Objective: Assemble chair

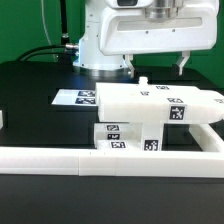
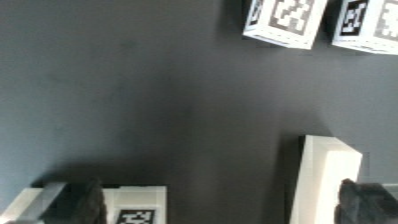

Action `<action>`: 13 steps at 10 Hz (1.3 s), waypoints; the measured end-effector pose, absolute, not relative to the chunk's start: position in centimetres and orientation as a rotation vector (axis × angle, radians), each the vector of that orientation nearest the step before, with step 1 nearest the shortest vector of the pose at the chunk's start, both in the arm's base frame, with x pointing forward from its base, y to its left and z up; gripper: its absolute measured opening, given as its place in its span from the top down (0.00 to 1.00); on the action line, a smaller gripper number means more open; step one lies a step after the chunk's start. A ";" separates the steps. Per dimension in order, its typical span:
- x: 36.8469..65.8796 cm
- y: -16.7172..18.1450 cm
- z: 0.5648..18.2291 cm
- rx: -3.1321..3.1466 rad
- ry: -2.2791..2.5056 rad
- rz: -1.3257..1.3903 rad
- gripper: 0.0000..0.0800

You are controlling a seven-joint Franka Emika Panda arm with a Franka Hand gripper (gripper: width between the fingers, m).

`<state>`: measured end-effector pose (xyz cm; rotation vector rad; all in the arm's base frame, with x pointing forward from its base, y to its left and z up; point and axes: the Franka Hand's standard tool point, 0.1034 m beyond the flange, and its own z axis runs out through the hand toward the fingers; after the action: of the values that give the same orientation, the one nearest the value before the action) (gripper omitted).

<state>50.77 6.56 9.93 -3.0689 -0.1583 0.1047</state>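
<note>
**Exterior view, from its left to its right.** The marker board (image 1: 78, 97) lies flat on the dark surface (image 1: 30, 100). Just to its right, partly in front of the board, stands the chair (image 1: 160, 105). It is a blocky white assembly with a broad slab on top and a short peg (image 1: 143, 82) rising from the slab's far edge, left of centre. Tagged blocks (image 1: 125, 138) sit beneath the slab, and black-and-white square tags show on the faces turned to the camera. The chair rests on the surface directly behind the long white border rail (image 1: 100, 158), which runs across the foreground and turns back at the exterior view's right. Whether chair and rail touch cannot be told. The white arm (image 1: 110, 35) hangs above and behind the chair. Its jaws stand wide apart and hold nothing, with both fingers (image 1: 130, 68) clear of the slab.

**Wrist view.** The fingers (image 2: 71, 200) appear well apart, with bare surface (image 2: 160, 110) between them. A white edge of a part (image 2: 329, 175) lies just beside one finger. A tagged white piece (image 2: 134, 208) lies beside the other finger. Two tagged parts (image 2: 285, 22) lie farther off.
</note>
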 end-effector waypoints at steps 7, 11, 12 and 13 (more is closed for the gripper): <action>49.2 11.3 8.5 -3.083 -0.021 0.105 0.19; 48.8 13.3 7.4 -3.092 -0.001 0.096 0.19; 48.7 13.4 7.3 -3.092 0.000 0.084 0.19; 48.1 13.6 6.7 -3.093 0.022 0.043 0.19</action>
<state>48.08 13.60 6.65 -3.0934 0.0218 0.0431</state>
